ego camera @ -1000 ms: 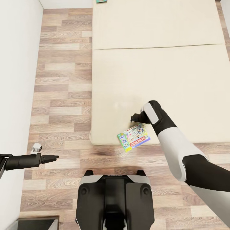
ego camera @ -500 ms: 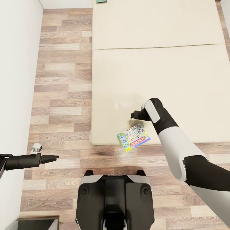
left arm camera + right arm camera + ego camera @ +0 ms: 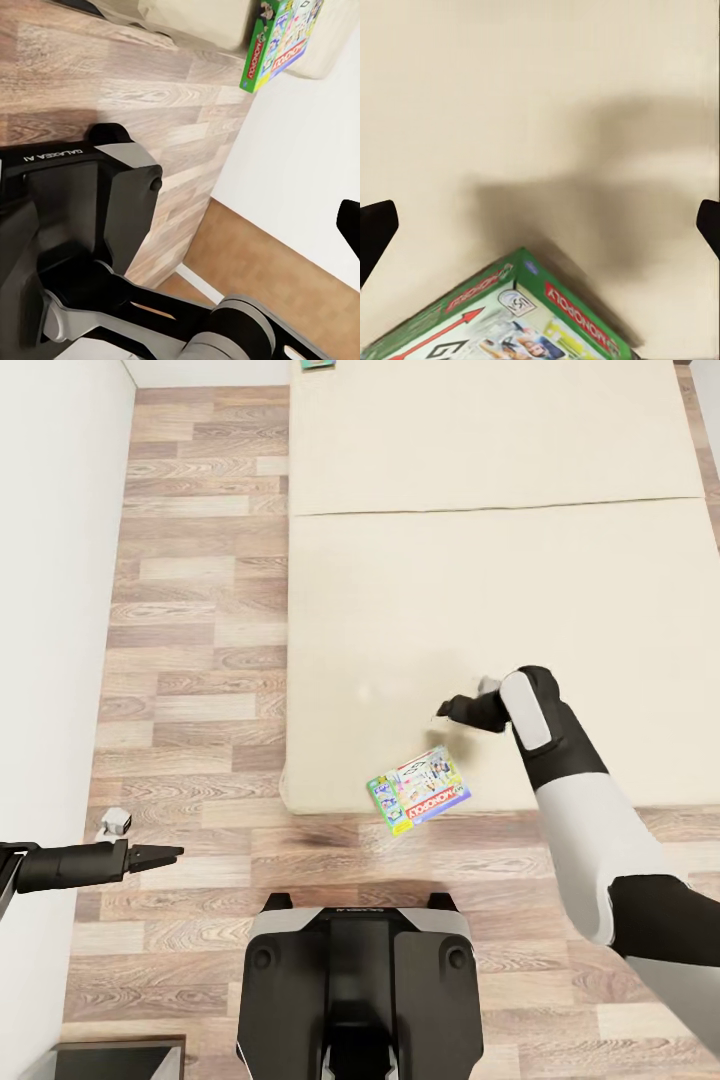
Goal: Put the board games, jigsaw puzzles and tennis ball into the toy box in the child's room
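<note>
My right gripper (image 3: 447,709) hangs spread wide and empty above the plain beige mattress of the bed (image 3: 500,590), right of frame centre in the head view; in its wrist view the fingertips (image 3: 375,229) sit far apart. Just below it, the white-green Monopoly board game box (image 3: 418,790), glossy printed cardboard, overhangs the mattress's near edge. My left gripper (image 3: 160,852), fingers spread wide apart and holding nothing, points across the wood-plank floor (image 3: 200,610) at lower left. A second flat box (image 3: 319,364) peeks in at the top edge. By my reckoning, collection has barely begun.
</note>
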{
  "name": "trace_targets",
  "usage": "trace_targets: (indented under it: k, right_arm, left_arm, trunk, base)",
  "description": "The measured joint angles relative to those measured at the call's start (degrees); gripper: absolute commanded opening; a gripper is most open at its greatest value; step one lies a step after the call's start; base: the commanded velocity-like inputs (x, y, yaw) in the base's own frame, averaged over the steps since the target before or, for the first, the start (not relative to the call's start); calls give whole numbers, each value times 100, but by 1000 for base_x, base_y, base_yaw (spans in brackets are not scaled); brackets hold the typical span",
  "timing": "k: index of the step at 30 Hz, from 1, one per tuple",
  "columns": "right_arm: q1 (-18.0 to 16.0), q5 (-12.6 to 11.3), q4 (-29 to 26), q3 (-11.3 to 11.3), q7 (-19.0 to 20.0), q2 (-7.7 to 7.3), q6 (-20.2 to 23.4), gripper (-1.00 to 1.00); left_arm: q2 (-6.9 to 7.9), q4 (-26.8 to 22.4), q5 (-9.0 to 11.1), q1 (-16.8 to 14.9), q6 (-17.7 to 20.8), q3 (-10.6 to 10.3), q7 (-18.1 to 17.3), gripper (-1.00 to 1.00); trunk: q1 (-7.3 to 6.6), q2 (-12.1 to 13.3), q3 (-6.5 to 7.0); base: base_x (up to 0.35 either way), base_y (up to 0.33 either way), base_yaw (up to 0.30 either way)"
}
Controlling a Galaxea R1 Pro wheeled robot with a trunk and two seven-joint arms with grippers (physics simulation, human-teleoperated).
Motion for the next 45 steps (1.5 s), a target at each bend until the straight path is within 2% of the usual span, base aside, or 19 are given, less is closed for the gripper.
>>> trace_targets:
  k: [5, 6, 9, 11, 12, 13, 14, 15, 17, 21, 23, 25, 27, 28, 31, 32, 37, 41, 45]
  right_arm:
    - [266, -1007, -672, -41, 6, -461, 2, 100]
    - [357, -1374, -887, -32, 7, -669, 3, 100]
    - [524, -2037, -1232, -14, 8, -1046, 4, 100]
    - [729, -2745, -1600, -4, 8, -1410, 5, 100]
    - [881, -3228, -1847, -2, 8, -1623, 6, 100]
    - [968, -3496, -1977, -1, 7, -1731, 6, 100]
    - [1144, -3966, -2198, -4, 4, -1918, 7, 100]
    - [1244, -4206, -2301, -10, 4, -2015, 7, 100]
    - [1679, -4970, -2608, -51, 3, -2382, 8, 100]
    - [2259, -5707, -2897, -200, 12, -2806, 7, 100]
    - [2778, -6185, -3089, -474, 39, -3031, -5, 100]
    - [3236, -6495, -3233, -768, 183, -3114, -5, 100]
    - [3571, -6673, -3341, -1001, 384, -3144, -6, 100]
    - [3899, -6777, -3447, -1232, 684, -3161, -6, 100]
    - [4426, -6877, -3577, -1553, 1305, -3161, -8, 100]
    - [4758, -6887, -3629, -1717, 1778, -3150, -9, 100]
    - [5769, -6977, -3683, -1982, 3089, -3112, -13, 100]
    - [6584, -6651, -3680, -2055, 3886, -2918, -12, 100]
    - [7029, -6265, -3675, -2078, 4322, -2626, -10, 100]
  left_arm:
    - [0, 0, -3, 0, -1, -2, 0, 100]
    - [0, 0, -3, 1, 0, -2, 0, 100]
    - [0, 0, -4, 0, -1, -2, 0, 100]
    - [0, 0, -4, 0, -1, -2, 0, 100]
    - [0, 0, -4, 0, 0, -2, 0, 100]
    - [0, 0, -4, 0, -1, -4, 0, 100]
    - [-2, 0, -4, 2, 0, -6, 0, 100]
    - [-3, 0, -4, 1, 1, -8, 0, 100]
    - [-16, 0, -9, 1, 5, -15, 0, 100]
    - [-38, 0, -11, 0, -1, -32, 0, 100]
    - [-56, -1, -12, 6, -17, -40, 1, 100]
    - [-69, -1, -12, 7, -30, -43, 1, 100]
    - [-76, 0, -12, 9, -39, -45, 1, 100]
    - [-81, -1, -10, 13, -43, -45, 1, 100]
    - [-86, 0, -5, 23, -50, -46, 0, 100]
    - [-88, -1, -2, 35, -54, -46, 0, 100]
    - [-100, 58, 33, 60, -154, -46, -2, 100]
    - [-202, 241, 51, 75, -467, -37, -2, 100]
    - [-335, 633, 41, 83, -823, -36, -1, 100]
  trunk:
    - [0, 0, 0]
    - [0, 0, 0]
    - [0, 0, 0]
    - [0, 0, 0]
    - [-1, 0, 0]
    - [0, 0, 0]
    - [-1, 0, 0]
    - [0, 0, 0]
    - [-1, 0, 0]
    - [0, 0, 0]
    - [-1, 0, 0]
    - [-1, 0, 0]
    - [0, 0, 0]
    - [-1, 0, 0]
    - [0, 0, 0]
    - [-1, 0, 0]
    - [0, 0, 0]
    - [0, 0, -1]
    - [0, 0, -1]
  base:
    - [0, 0, 0]
    - [0, 0, 0]
    - [0, 0, 0]
    - [0, 0, 0]
    - [0, 0, 0]
    - [0, 0, 0]
    - [0, 0, 0]
    - [0, 0, 0]
    - [0, 0, 0]
    - [0, 0, 0]
    - [0, 0, 0]
    - [0, 0, 0]
    - [0, 0, 0]
    - [0, 0, 0]
    - [0, 0, 0]
    - [0, 0, 0]
    - [0, 0, 0]
    - [0, 0, 0]
    - [0, 0, 0]
